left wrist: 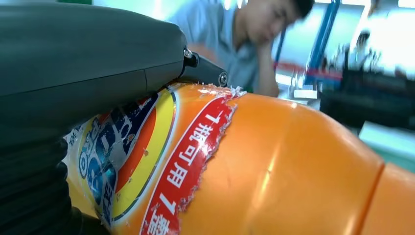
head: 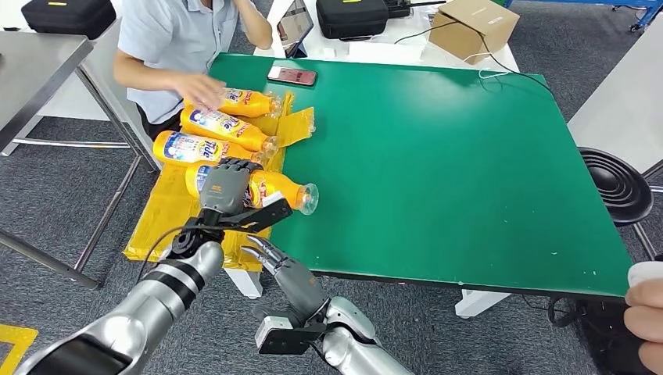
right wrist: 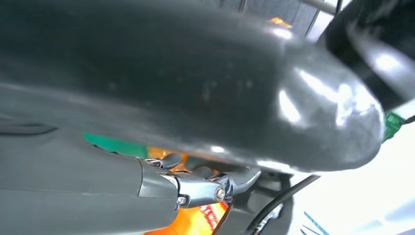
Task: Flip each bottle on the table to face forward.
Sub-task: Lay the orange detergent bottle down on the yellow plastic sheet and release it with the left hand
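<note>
At the far left of your head view stands a grey metal table (head: 35, 66) with a black case (head: 66, 16) behind it. Next comes a seated person (head: 184, 43), whose hand (head: 199, 90) rests on the farthest bottle (head: 246, 101) of a row of four orange bottles on their sides. The three farthest lie on yellow sheeting (head: 168, 215) that covers the left edge of the green table (head: 438, 164) and hangs over its side. Below the farthest bottle you see the second bottle (head: 227, 129), then the third bottle (head: 191, 148), both with labels facing up.

The nearest bottle (head: 274, 191) is held up in the air with its clear cap end pointing right, over the bare green surface. Your left hand (head: 223, 187) is laid over the top of this bottle, fingers curved down around its labelled body; the left wrist view shows the grey thumb pressed against the torn red and blue label of the same bottle (left wrist: 274, 171). The hand grips it.

Just right of and nearer than that, your right hand (head: 281, 269) hangs off the table's near edge, fingers pointing up toward the bottle, apart and holding nothing, not touching it. In the right wrist view its fingers (right wrist: 205, 186) sit close before an orange surface.

Farther right, a phone (head: 292, 76) lies on the table's far edge. Beyond it are a second black case (head: 352, 17) and a cardboard box (head: 473, 27). A black stool (head: 618, 183) stands past the table's right side, and a person's fingers (head: 645, 312) enter at the lower right corner.
</note>
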`<control>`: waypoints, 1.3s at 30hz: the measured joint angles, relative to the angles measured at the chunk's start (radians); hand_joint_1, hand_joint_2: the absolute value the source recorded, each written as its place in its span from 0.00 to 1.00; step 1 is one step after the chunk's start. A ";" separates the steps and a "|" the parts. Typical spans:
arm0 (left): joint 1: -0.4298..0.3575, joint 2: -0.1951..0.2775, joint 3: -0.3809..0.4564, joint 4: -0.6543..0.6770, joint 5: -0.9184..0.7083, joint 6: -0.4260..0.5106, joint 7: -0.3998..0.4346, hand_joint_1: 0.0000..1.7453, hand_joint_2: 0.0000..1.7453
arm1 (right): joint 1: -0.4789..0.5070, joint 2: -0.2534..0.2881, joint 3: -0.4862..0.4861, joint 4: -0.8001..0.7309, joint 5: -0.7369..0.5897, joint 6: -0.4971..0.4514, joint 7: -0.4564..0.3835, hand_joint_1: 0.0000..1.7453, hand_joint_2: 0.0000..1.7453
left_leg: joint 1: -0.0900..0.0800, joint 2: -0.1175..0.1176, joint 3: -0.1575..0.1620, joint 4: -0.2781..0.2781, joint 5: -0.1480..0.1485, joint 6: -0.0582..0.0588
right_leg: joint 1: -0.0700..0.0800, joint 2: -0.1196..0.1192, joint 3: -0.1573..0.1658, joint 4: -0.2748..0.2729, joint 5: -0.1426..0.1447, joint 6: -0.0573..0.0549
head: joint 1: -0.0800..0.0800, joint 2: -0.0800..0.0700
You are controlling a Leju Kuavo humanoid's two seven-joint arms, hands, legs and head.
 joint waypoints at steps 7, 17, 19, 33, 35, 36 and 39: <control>-0.130 0.003 -0.002 0.186 -0.075 -0.264 0.128 1.00 1.00 | 0.000 0.017 0.002 0.000 0.008 0.048 0.000 0.00 0.00 | 0.000 0.000 0.000 0.000 0.000 0.000 | 0.000 0.000 0.000 0.000 0.000 0.000 | 0.000 0.000; -0.242 0.011 0.002 0.316 -0.081 -0.459 0.179 0.79 1.00 | -0.009 0.021 0.027 0.002 0.001 0.081 -0.002 0.00 0.00 | 0.000 -0.001 -0.001 0.000 0.000 0.000 | 0.000 0.000 0.000 0.000 0.000 0.000 | 0.000 0.000; -0.247 0.012 0.008 0.328 -0.070 -0.503 0.160 0.29 1.00 | -0.010 0.022 0.033 0.003 -0.006 0.079 -0.002 0.00 0.00 | 0.000 -0.001 -0.001 0.000 0.000 0.000 | 0.000 0.000 0.000 0.000 0.000 0.000 | 0.000 0.000; -0.239 0.008 0.133 0.351 0.122 -0.586 -0.005 0.00 1.00 | -0.017 0.022 0.065 0.023 -0.035 0.069 -0.002 0.00 0.00 | 0.000 -0.001 -0.001 0.000 0.000 0.000 | 0.000 0.000 0.000 0.000 0.000 0.000 | 0.000 0.000; -0.237 0.007 0.152 0.351 0.142 -0.588 -0.025 0.00 1.00 | -0.018 0.022 0.070 0.026 -0.038 0.066 -0.002 0.00 0.00 | 0.000 -0.001 -0.001 0.000 0.000 0.000 | 0.000 0.000 0.000 0.000 0.000 0.000 | 0.000 0.000; -0.236 0.006 0.160 0.351 0.151 -0.588 -0.033 0.00 1.00 | -0.018 0.022 0.072 0.027 -0.040 0.066 -0.002 0.00 0.00 | 0.000 -0.001 -0.001 0.000 0.000 0.000 | 0.000 0.000 0.000 0.000 0.000 0.000 | 0.000 0.000; -0.228 0.004 0.191 0.346 0.208 -0.598 -0.092 0.00 1.00 | -0.018 0.022 0.075 0.031 -0.047 0.063 -0.002 0.00 0.00 | 0.000 -0.001 -0.001 0.000 0.000 0.000 | 0.000 0.000 0.000 0.000 0.000 0.000 | 0.000 0.000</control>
